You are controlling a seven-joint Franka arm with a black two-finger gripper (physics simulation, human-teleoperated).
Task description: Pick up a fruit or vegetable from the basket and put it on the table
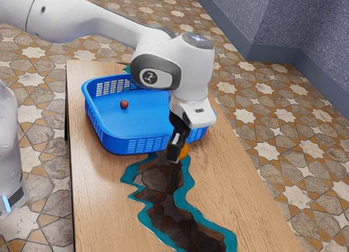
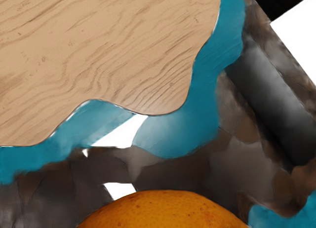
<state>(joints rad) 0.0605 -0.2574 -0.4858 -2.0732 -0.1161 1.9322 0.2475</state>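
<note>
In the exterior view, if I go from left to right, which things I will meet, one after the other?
White robot part at the edge → small dark red fruit → orange → blue-grey wall.

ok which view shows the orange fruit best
The wrist view: the orange fruit appears large, its speckled peel plain, though the lower edge crops it. The exterior view shows it small, partly hidden behind the gripper.
</note>
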